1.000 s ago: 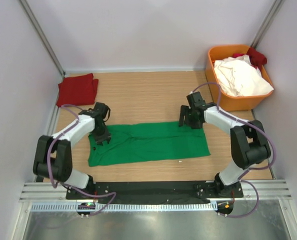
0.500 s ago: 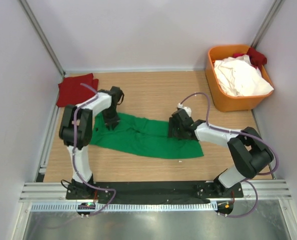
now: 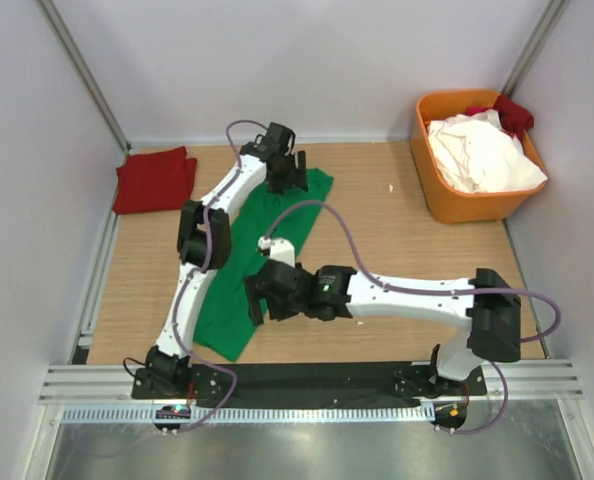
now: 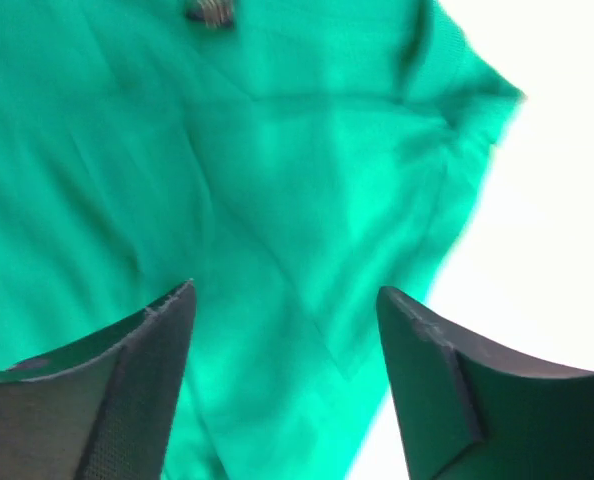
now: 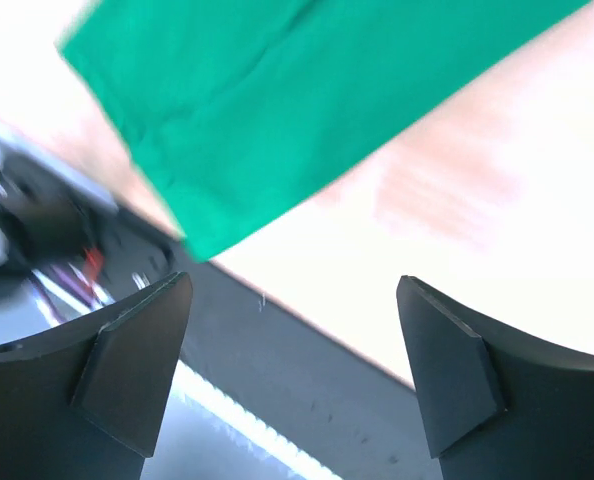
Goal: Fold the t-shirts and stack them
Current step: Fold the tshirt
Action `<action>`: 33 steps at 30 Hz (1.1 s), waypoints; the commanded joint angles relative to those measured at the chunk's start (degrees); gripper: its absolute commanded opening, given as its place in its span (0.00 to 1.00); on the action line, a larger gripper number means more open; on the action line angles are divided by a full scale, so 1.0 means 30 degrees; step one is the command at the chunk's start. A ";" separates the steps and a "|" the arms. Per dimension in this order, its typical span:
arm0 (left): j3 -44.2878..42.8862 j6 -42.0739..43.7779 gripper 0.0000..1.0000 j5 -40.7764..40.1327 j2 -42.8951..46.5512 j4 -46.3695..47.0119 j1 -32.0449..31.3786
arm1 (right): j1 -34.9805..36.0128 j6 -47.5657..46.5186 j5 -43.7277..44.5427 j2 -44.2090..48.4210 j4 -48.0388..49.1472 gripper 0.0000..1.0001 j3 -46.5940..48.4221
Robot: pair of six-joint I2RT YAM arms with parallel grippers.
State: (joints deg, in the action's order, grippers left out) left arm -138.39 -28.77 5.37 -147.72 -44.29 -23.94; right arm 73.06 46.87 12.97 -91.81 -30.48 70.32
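Observation:
The bright green t-shirt [image 3: 260, 232] lies folded into a long strip, running diagonally from the far middle of the table to the near left. My left gripper [image 3: 287, 180] hovers open over its far end. In the left wrist view green cloth [image 4: 277, 180] fills most of the frame, and nothing is between the fingers of the left gripper [image 4: 285, 290]. My right gripper [image 3: 255, 300] is open over the strip's near part. In its wrist view the right gripper [image 5: 292, 280] stands past the shirt's end [image 5: 297, 90]. A folded dark red t-shirt [image 3: 155, 180] lies at the far left.
An orange bin [image 3: 447, 205] at the far right holds white t-shirts [image 3: 477, 150] and a red one [image 3: 512, 110]. The right arm reaches across the table's near half. The black base plate [image 5: 307, 380] lies along the table's near edge. Walls close in on the left, right and back.
The green shirt swung from lying crosswise to lying diagonally. The left gripper carried its end to the far side, the right gripper its end to the near left. Both jaws have opened off the cloth.

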 commanded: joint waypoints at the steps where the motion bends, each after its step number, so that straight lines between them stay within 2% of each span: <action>1: 0.1804 0.2440 0.80 0.1354 0.5372 0.1792 -0.0807 | -0.1204 -0.1939 0.3877 0.2385 -0.3142 0.91 0.1956; 3: 0.0811 0.2677 0.88 0.0180 0.6170 -0.0199 -0.0692 | -0.3250 -0.2409 0.3559 0.2799 -0.3053 0.91 0.2017; 6: -0.0013 0.2823 0.90 -0.1522 0.7430 -0.2335 -0.0166 | -0.5854 -0.2908 0.2532 0.3385 -0.2733 0.91 0.1726; 9: 0.0832 0.2795 0.89 -0.3220 0.9127 -0.3660 0.0478 | -0.7819 -0.3114 0.1977 0.3242 -0.1796 0.91 0.0965; 13: 0.4547 0.2241 0.88 -0.4658 1.2319 -0.4863 0.1125 | -1.0426 -0.3348 -0.0160 0.1370 -0.0447 0.91 0.0667; 16: 0.9056 0.1976 0.87 -0.5126 1.6006 -0.4400 0.1185 | -1.2010 -0.3875 -0.0718 -0.0418 0.0343 0.90 0.1311; 17: 1.1679 0.1945 0.88 -0.5186 1.7003 -0.4048 0.1185 | -1.2511 -0.4079 -0.1359 -0.0712 0.1099 0.90 0.1430; 18: 1.3039 0.1829 0.88 -0.5361 1.7942 -0.3725 0.1185 | -1.2980 -0.4081 -0.1771 -0.1063 0.1397 0.89 0.1518; 20: 1.6546 0.1304 0.88 -0.5947 2.0726 -0.3168 0.1185 | -1.4445 -0.4081 -0.2590 -0.2176 0.2331 0.85 0.2045; 22: 1.8609 0.0397 0.87 -0.6415 2.3238 -0.2991 0.1185 | -1.5411 -0.3906 -0.4637 -0.3460 0.3067 0.79 0.2512; 23: 2.0649 -0.0246 0.87 -0.6185 2.4211 -0.2409 0.1214 | -1.6142 -0.3818 -0.5313 -0.3991 0.3824 0.78 0.2718; 26: 2.3850 -0.1478 0.87 -0.5309 2.7436 -0.1790 0.1214 | -1.6938 -0.3671 -0.6724 -0.6181 0.4387 0.75 0.4122; 29: 2.5381 -0.1746 0.87 -0.4661 2.9573 -0.1846 0.1185 | -1.7115 -0.3759 -0.7077 -0.8119 0.4388 0.74 0.5822; 33: 2.5914 -0.1571 0.86 -0.4894 3.0927 -0.2958 0.1185 | -1.7233 -0.3642 -0.7195 -1.0291 0.4359 0.70 0.7610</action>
State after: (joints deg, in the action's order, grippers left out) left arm -61.39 -32.16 -9.63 -57.08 -53.63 -20.49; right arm 20.86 36.12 -5.58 -120.09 -19.35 89.12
